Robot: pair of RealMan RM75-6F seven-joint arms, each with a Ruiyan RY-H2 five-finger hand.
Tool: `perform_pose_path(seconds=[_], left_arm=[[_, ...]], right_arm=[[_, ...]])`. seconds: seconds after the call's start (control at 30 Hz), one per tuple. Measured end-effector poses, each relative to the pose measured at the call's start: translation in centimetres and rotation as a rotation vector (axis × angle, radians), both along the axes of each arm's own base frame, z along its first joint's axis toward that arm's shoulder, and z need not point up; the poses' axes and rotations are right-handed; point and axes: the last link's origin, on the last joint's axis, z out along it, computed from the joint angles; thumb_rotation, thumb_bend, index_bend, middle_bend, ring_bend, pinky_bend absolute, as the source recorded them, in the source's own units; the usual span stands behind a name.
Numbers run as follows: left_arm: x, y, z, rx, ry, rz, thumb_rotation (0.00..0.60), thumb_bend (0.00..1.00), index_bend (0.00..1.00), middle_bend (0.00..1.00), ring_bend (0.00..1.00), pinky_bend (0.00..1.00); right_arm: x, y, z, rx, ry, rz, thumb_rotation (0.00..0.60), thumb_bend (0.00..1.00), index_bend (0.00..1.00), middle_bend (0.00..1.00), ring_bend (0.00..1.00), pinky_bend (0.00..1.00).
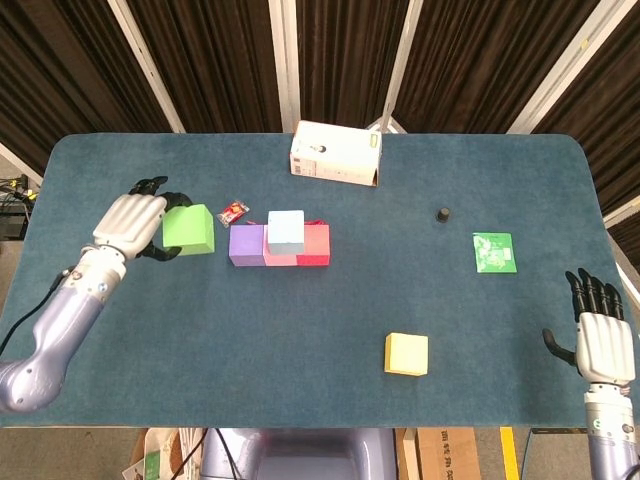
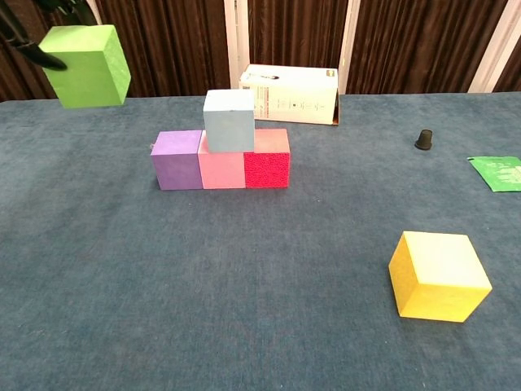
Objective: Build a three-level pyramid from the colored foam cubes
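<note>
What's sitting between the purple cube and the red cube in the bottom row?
A pink cube, touching both the purple cube and the red cube; clearest in the chest view.

Small black object (image 1: pixel 442 214) unidentifiable; chest view crops left robot hand (image 2: pixel 24 45).
</note>
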Motion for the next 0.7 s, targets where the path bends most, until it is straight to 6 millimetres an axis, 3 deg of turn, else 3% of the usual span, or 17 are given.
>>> perform_pose_path(seconds=[0.7], left_arm=[[-0.6, 4.5, -2.5, -0.065, 0.015, -0.004, 0.6, 0.47, 0.33, 0.26, 0.0, 0.0]], right_arm=[[-0.3, -0.4, -0.5, 0.005, 0.027, -0.039, 0.6, 0.32, 0.03, 0.01, 0.0, 0.0]])
